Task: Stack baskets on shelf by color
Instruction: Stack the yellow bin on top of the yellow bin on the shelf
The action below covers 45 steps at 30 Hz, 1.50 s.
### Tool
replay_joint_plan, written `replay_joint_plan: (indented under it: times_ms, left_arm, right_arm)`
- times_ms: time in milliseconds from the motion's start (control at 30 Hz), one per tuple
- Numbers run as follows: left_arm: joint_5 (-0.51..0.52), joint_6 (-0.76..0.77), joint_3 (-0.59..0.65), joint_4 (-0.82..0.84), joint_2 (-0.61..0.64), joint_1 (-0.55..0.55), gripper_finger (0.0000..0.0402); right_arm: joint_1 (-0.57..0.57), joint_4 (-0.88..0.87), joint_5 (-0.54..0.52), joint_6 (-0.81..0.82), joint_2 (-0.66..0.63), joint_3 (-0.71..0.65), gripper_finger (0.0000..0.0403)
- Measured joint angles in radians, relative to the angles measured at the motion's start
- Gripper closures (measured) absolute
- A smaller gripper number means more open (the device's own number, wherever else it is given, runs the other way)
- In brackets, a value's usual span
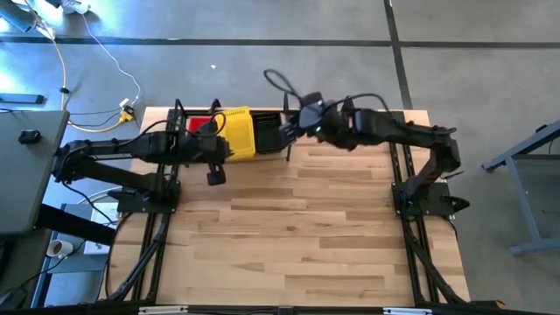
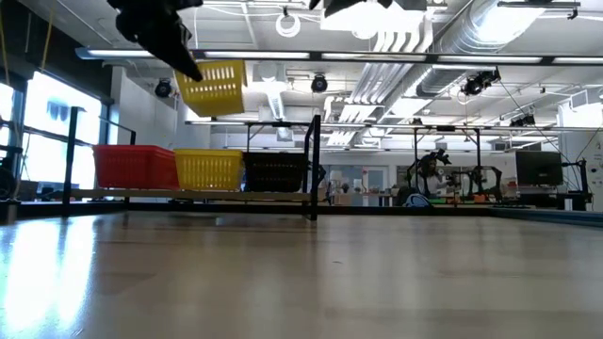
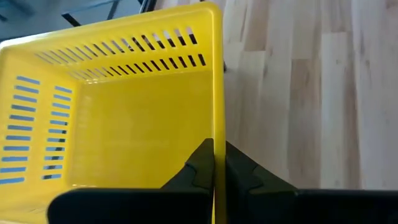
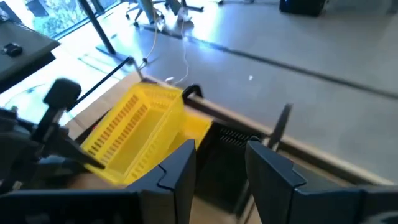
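Carefully, left end effector point(image 3: 213, 163), pinching the raised yellow basket's point(image 2: 213, 88) wall, should level it over the shelved yellow stack point(image 2: 208, 169); right end effector point(image 4: 219, 163) hovers spread.

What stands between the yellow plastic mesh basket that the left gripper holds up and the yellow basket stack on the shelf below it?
Nothing visible. The left gripper holds the raised yellow plastic mesh basket by its wall, with open air down to the yellow basket stack on the shelf.

Bright daylight from windows point(image 2: 38, 113) at left, glare on the floor point(image 4: 261, 37), right wrist view blurred.
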<state>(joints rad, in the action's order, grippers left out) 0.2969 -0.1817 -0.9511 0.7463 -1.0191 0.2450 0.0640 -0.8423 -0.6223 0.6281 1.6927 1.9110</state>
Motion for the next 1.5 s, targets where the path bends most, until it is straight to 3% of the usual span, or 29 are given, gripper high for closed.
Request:
replay_joint_plan:
  times_ms: [300, 767, 1500]
  left_arm:
    - [-0.110, -0.074, 0.081, -0.096, -0.024, 0.144, 0.0401]
    - [-0.178, -0.126, 0.185, -0.178, -0.044, 0.216, 0.0401]
    - [-0.133, -0.172, 0.185, -0.192, -0.176, 0.266, 0.0391]
  right_arm:
    - [0.093, -0.008, -0.001, -0.150, -0.068, 0.000, 0.0276]
    - [0.190, -0.015, 0.079, -0.229, -0.069, -0.001, 0.0276]
    - [0.193, -0.050, 0.081, -0.218, -0.068, -0.001, 0.0276]
